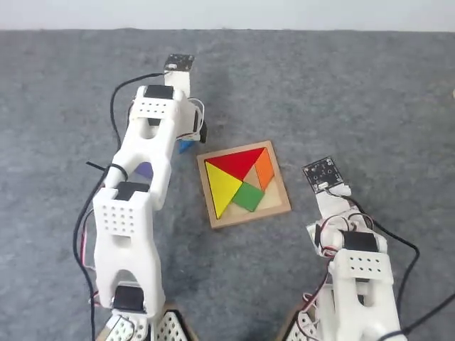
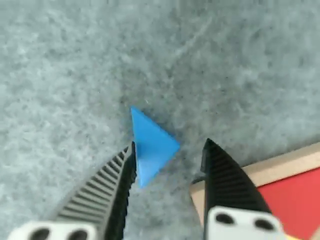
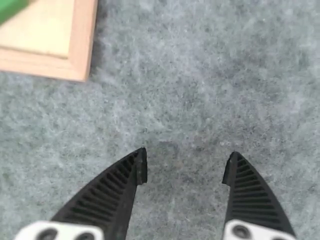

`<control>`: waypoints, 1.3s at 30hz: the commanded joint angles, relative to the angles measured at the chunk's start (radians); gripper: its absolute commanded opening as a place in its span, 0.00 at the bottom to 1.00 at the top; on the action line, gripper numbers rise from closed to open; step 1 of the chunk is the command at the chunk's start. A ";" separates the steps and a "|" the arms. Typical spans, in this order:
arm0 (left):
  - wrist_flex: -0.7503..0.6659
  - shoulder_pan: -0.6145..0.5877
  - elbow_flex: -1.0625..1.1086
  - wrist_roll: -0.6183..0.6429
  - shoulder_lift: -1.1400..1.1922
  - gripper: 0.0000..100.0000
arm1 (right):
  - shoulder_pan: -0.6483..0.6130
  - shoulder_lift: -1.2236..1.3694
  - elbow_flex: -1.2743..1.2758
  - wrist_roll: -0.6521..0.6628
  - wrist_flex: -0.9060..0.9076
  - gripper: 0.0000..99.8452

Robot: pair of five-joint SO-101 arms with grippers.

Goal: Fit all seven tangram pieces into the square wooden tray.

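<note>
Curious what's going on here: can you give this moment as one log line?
left gripper: open by blue triangle | right gripper: open, empty | tray: partly filled

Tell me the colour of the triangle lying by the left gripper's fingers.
The triangle is blue; the left wrist view shows it best.

A grey, felt-like covering (image 1: 355,92) lies over the whole worktop, its nap mottled with lighter and darker flecks. Along the far side in the high view a pale plain band (image 1: 284,13) meets the grey in a straight line. In the left wrist view a faint pale streak (image 2: 192,42) crosses the nap.
</note>
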 commanded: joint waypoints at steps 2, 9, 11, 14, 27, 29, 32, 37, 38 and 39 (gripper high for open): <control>-0.015 0.009 -0.061 0.018 0.023 0.21 | 0.007 -0.019 -0.008 -0.011 -0.015 0.25; 0.143 0.009 -0.318 -0.020 0.193 0.18 | 0.007 -0.021 -0.008 -0.011 -0.015 0.25; 0.215 0.006 -0.420 -0.025 0.252 0.18 | 0.007 -0.021 -0.008 -0.011 -0.015 0.25; 0.334 0.005 -0.581 -0.029 0.341 0.14 | 0.007 -0.021 -0.008 -0.011 -0.013 0.25; 0.471 -0.069 -0.788 -0.130 0.362 0.08 | 0.007 -0.021 -0.008 -0.011 -0.015 0.25; 0.473 -0.071 -0.740 -0.157 0.302 0.07 | 0.007 -0.021 -0.008 -0.011 -0.015 0.25; 0.473 -0.061 -0.604 -0.198 0.175 0.07 | 0.007 -0.021 -0.008 -0.011 -0.016 0.25; 0.470 -0.038 -0.295 -0.275 -0.086 0.07 | 0.007 -0.019 -0.008 -0.011 -0.019 0.25; 0.450 -0.035 -0.248 -0.285 -0.130 0.07 | 0.007 -0.019 -0.008 -0.011 -0.019 0.25; 0.414 -0.034 -0.205 -0.287 -0.164 0.07 | 0.007 -0.019 -0.008 -0.011 -0.021 0.25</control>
